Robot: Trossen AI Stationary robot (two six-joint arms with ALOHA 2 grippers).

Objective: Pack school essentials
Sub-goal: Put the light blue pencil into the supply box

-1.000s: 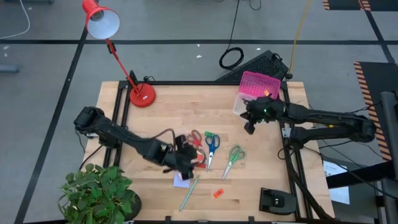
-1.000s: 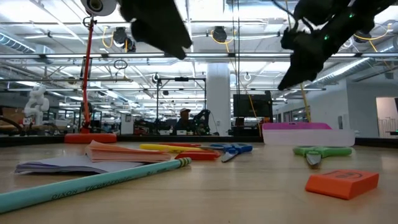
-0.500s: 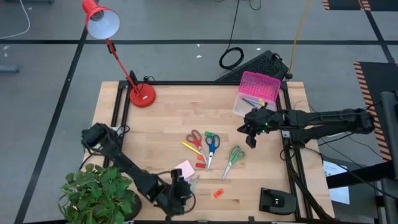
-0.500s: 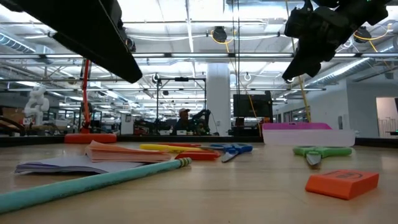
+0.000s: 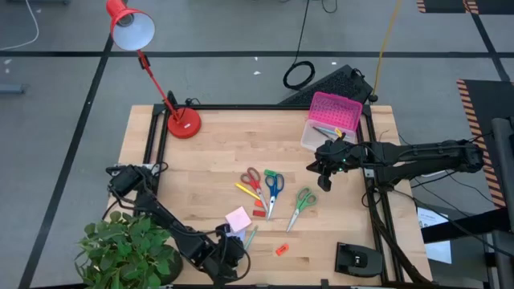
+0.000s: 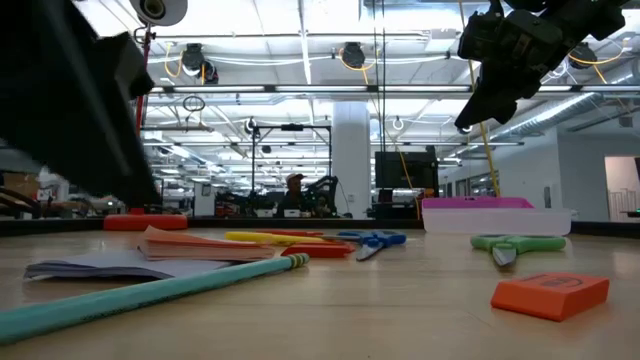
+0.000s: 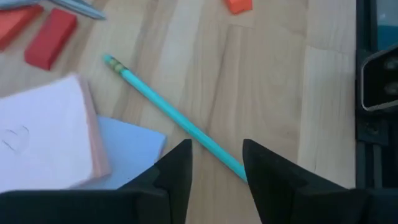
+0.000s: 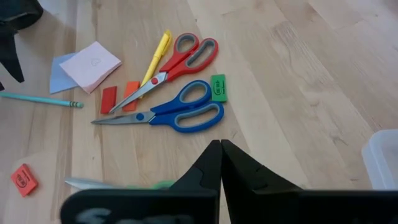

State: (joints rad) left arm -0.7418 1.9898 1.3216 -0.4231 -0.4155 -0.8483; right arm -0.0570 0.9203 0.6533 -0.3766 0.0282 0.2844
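Pencil (image 7: 180,121), teal, lies flat on the table (image 5: 209,152) beside the pink sticky pad (image 7: 43,140): light, stiff, thin, prone to roll, so pinch mid-shaft. Left pincer (image 7: 216,163) hovers over it, slightly open, empty. Right pincer (image 8: 220,163) is closed, empty, above the scissors (image 8: 168,112).
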